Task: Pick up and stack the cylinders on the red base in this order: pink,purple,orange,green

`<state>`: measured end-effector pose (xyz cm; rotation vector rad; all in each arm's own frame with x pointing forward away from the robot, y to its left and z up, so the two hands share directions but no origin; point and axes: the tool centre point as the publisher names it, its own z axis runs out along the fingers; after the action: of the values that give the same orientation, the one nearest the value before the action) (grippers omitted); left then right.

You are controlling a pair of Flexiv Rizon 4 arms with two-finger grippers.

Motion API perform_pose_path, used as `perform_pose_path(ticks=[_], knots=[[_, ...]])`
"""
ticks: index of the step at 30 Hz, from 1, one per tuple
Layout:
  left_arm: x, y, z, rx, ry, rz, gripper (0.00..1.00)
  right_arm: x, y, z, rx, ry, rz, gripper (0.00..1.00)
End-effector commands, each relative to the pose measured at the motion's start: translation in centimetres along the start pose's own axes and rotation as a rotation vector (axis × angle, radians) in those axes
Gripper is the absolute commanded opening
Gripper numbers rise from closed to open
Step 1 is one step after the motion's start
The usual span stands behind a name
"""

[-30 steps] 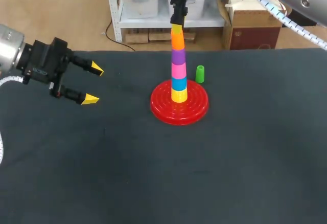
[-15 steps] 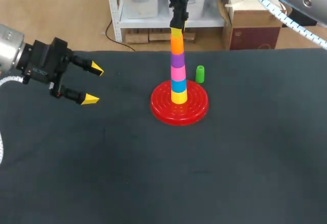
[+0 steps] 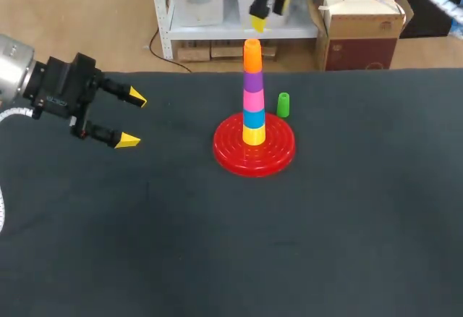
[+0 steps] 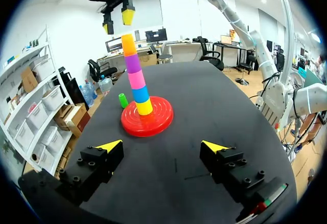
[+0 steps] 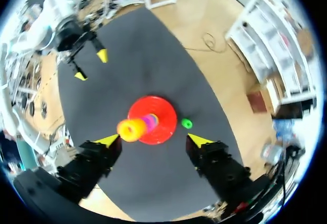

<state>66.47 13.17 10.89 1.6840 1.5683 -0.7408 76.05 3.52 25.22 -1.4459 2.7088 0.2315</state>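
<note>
On the red base (image 3: pixel 278 152) stands a tower of cylinders: yellow, blue, pink (image 3: pixel 252 100), purple (image 3: pixel 252 80), with orange (image 3: pixel 252 53) on top. A small green cylinder (image 3: pixel 283 104) stands upright on the cloth just right of the base. High above the tower my right gripper (image 3: pixel 270 9) hangs open and holds nothing; its own view looks down on the orange top (image 5: pixel 132 130) from between its fingers, with the green cylinder (image 5: pixel 187 124) beside the base (image 5: pixel 164 110). Far left of the tower, my left gripper (image 3: pixel 131 120) is open and empty, facing the tower (image 4: pixel 135 75).
The dark cloth-covered table (image 3: pixel 217 244) stretches wide in front of and to both sides of the base. Its far edge runs just behind the tower and the green cylinder.
My right gripper, which was shut on the orange cylinder at the tower's top, has opened, let it go and risen clear. The left arm has not moved.
</note>
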Motion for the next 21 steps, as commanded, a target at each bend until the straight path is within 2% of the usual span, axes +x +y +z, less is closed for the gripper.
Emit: perform_pose_path(ticks=[1, 3, 7, 10, 17, 21], knots=[[0.0, -0.1, 0.0, -0.004, 0.001, 0.000, 1.00, 4.6, -1.0, 2.2, 0.085, -0.180, 0.081, 1.00], [0.0, -0.1, 0.0, -0.004, 0.001, 0.000, 1.00, 5.4, -2.7, 4.3, 0.086, -0.126, 0.133, 1.00], [0.0, -0.1, 0.0, -0.004, 0.001, 0.000, 1.00, 5.7, -5.1, 8.2, 0.070, -0.105, 0.202, 1.00], [0.0, -0.1, 0.0, -0.004, 0.001, 0.000, 1.00, 5.0, -6.7, 11.0, 0.047, -0.099, 0.223, 1.00], [0.0, -0.1, 0.0, -0.004, 0.001, 0.000, 1.00, 3.3, -8.9, 14.9, 0.040, -0.092, 0.238, 1.00], [0.0, -0.1, 0.0, -0.004, 0.001, 0.000, 1.00, 2.3, -9.8, 16.7, 0.020, -0.034, 0.222, 1.00]])
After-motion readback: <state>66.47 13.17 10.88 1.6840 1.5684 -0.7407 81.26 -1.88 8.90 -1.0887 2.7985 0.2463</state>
